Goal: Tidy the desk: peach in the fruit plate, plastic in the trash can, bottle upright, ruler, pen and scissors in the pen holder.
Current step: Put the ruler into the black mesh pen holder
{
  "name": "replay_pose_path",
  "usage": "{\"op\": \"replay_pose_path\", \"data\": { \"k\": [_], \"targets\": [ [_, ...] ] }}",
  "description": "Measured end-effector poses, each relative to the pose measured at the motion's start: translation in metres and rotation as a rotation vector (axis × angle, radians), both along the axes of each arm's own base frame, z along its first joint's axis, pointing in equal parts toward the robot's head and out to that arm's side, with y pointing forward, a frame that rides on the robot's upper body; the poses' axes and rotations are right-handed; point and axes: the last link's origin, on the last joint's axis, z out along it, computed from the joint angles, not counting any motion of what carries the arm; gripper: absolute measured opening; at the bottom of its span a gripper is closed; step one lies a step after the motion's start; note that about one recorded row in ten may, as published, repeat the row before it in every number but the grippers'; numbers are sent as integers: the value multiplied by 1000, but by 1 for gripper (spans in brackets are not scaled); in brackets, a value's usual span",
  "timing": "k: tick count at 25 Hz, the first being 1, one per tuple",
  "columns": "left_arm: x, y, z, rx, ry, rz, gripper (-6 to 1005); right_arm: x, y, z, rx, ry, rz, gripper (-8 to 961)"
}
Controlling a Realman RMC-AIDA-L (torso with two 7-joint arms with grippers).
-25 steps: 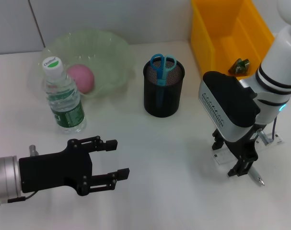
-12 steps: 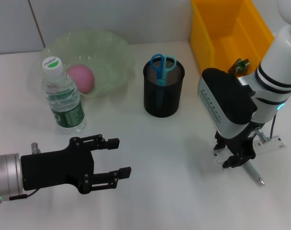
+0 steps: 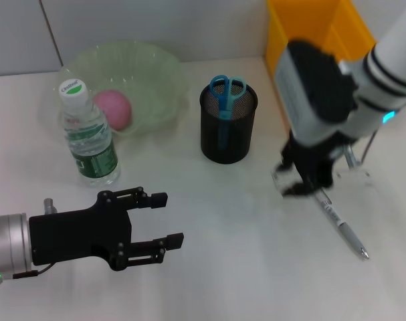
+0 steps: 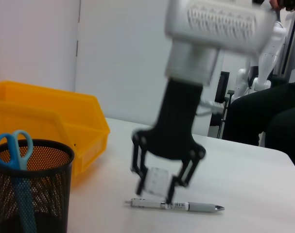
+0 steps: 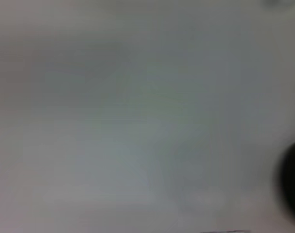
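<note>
The right gripper point(image 3: 308, 182) holds the clear ruler point(image 3: 323, 175) in closed fingers, to the right of the pen holder point(image 3: 228, 124), while the pen point(image 3: 342, 226) lies past it, pointing away, far from the open left gripper point(image 3: 159, 219).

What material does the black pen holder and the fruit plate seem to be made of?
The pen holder looks like black metal mesh: its wall is finely perforated and see-through. The fruit plate seems thin translucent greenish plastic, though glass cannot be excluded.
</note>
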Motion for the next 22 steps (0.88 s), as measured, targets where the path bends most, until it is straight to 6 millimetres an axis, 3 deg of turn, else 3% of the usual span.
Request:
{"op": "replay_pose_path", "data": {
  "k": [6, 11, 17, 22],
  "targets": [
    [2, -1, 2, -6, -12, -16, 739, -46, 13, 40, 218, 269, 16, 390],
    [2, -2, 3, -4, -13, -23, 739, -61, 21, 58, 397, 505, 26, 390],
    [3, -5, 4, -12, -20, -35, 739, -71, 24, 59, 479, 766, 12, 390],
    [3, -7, 6, 2, -28, -57, 739, -55, 20, 39, 448, 969, -30, 399]
  ]
}}
